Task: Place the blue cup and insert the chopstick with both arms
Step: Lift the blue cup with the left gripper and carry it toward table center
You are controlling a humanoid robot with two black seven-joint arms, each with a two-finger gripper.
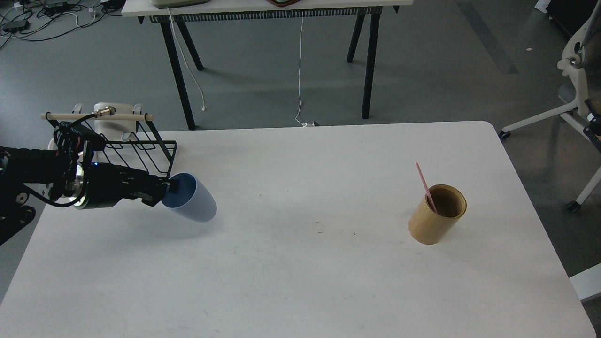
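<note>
Head view: left gripper near the white table's left edge is pinching the rim of the smooth pale blue plastic tumbler, tipped sideways, black wire rack right behind it, loads of bare tabletop off toward the thin pink-red chopstick leaning in the tan wooden cylinder.

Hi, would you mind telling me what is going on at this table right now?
The robot's left gripper holds the blue cup by its rim, tilted, beside the black wire rack. Across the white table, the pink chopstick leans in the tan wooden holder. The right arm is out of view.
</note>
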